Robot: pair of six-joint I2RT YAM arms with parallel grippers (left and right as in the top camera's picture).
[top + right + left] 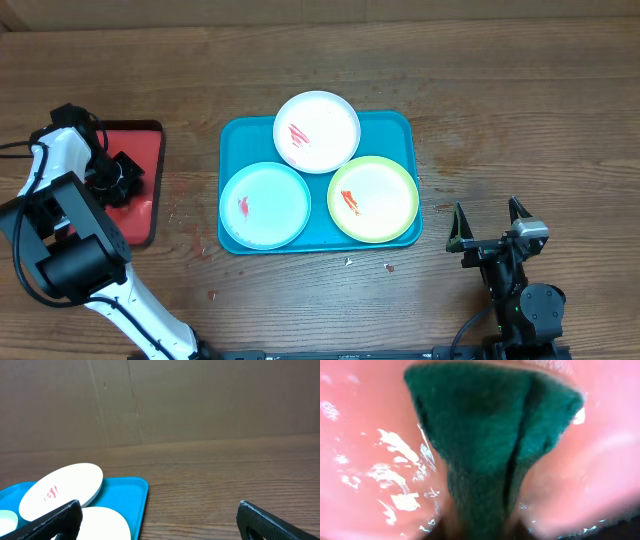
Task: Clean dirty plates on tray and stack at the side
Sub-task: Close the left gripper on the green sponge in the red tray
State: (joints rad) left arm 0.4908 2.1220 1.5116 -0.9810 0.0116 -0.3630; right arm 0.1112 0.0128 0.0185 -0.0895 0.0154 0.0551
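From overhead, one teal tray (400,130) lies mid-surface (520,90) and carries three plates, the white one jutting over its far rim. The white plate (317,131) is at the far edge, the pale blue plate (265,204) near left and the yellow-green plate (373,198) near right. Each bears one patch of red smears. The left hand (115,180) sits over a single red tray (145,140), well apart from the plates. The right hand (490,225) rests right of the teal tray, released, with its two fingers spread wide.

The left wrist view is filled by one dark green pad (490,435) against glossy red plastic. This hand is nearly closed.

The right wrist view shows two dark fingertips far apart, nothing between them, and the plates on the tray to the left.
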